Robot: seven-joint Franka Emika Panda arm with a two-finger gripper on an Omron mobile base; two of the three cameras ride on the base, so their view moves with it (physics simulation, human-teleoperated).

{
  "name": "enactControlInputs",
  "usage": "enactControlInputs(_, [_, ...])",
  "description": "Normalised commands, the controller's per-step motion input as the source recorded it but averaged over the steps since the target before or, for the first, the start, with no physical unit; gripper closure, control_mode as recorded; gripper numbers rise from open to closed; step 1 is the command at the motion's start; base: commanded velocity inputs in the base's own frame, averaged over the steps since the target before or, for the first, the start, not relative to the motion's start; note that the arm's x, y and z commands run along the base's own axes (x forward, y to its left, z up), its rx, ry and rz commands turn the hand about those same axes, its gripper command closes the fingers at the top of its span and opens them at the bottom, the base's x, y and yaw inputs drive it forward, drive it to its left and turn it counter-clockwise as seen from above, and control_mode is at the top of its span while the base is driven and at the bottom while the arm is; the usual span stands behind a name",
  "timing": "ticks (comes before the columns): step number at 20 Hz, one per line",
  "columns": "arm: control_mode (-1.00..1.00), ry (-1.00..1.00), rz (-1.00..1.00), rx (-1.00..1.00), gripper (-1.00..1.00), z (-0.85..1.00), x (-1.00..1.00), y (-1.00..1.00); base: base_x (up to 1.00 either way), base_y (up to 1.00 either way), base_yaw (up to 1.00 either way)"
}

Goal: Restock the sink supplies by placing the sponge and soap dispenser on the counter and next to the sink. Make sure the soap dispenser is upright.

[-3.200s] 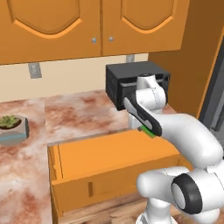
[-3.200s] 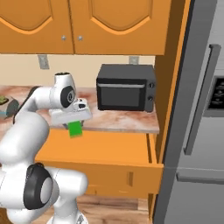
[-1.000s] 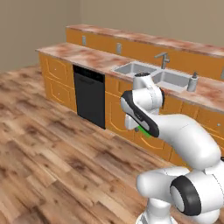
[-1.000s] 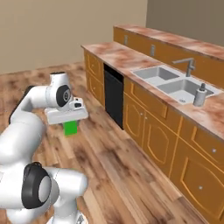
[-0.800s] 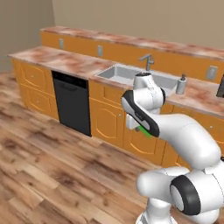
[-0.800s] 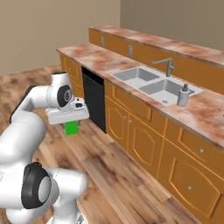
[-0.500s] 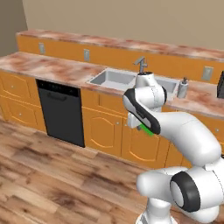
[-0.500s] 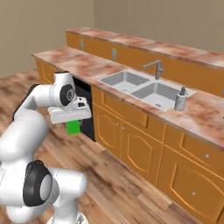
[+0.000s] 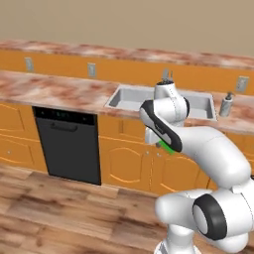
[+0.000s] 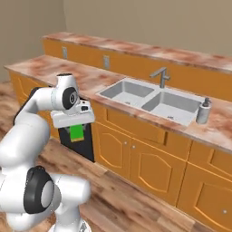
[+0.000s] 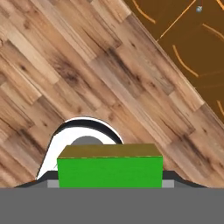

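Note:
My gripper (image 10: 77,135) is shut on the sponge (image 10: 77,132), a bright green block that hangs below the hand, over the wood floor and higher than the counter top. The hand view has the sponge (image 11: 109,168) at the bottom, across the fingers. From the left base view, the sponge (image 9: 166,147) peeks out beside my forearm, in front of the cabinet under the sink (image 9: 130,97). The soap dispenser (image 10: 203,111) stands upright on the counter (image 10: 68,68), just right of the double sink (image 10: 129,93); from the left it is the soap dispenser (image 9: 226,105) beyond the right basin.
A grey faucet (image 10: 161,75) rises behind the basins. A black dishwasher (image 9: 67,144) sits in the orange cabinets left of the sink. A raised ledge with wall outlets (image 9: 92,69) runs behind the counter. Wood floor (image 11: 87,74) lies under the hand.
The whole picture has shifted: the base has driven and turned, so the counter and sink now stand closer and more square-on. The gripper keeps the sponge in the same pose.

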Motion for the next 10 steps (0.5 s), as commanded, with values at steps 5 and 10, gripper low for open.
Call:
enactControlInputs(5, [1.0,0.0,0.0,0.0,1.0,0.0,0.0,0.0,1.0,1.0,-0.33])
enactControlInputs(10, [1.0,0.0,0.0,0.0,1.0,0.0,0.0,0.0,1.0,0.98,-0.3])
